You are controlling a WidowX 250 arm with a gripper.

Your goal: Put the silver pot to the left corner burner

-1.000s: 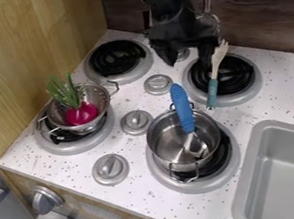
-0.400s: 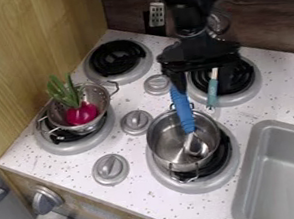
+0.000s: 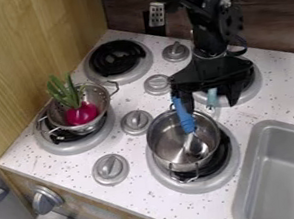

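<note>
Hanging with its two fingers point(image 3: 188, 102) spread apart, the black tool point(image 3: 210, 105) is open just beyond the far rim of the round, shiny silver metal pot point(image 3: 163, 144). The pot sits upright on the near-right burner point(image 3: 193, 186), toward the viewer from the tool, its smooth wall curving between two thin wire handles. A spoon with a ribbed blue handle point(image 3: 186, 122) leans inside, its glossy metal bowl point(image 3: 195, 146) low in the pot and its handle rising over the far rim beside the finger at the view's left. A teal handle point(image 3: 212, 98) shows between the fingers; whether they touch it I cannot tell.

At the far left is a black coil burner point(image 3: 118, 57) in a grey ring. On the near-left burner point(image 3: 70, 148) rests a perforated metal colander point(image 3: 95, 91), holding a rounded magenta vegetable point(image 3: 81, 113) with green leaves point(image 3: 65, 90). The tabletop point(image 3: 270, 106) is white with dark speckles, and a smooth grey sink point(image 3: 267, 128) is set into it.
</note>
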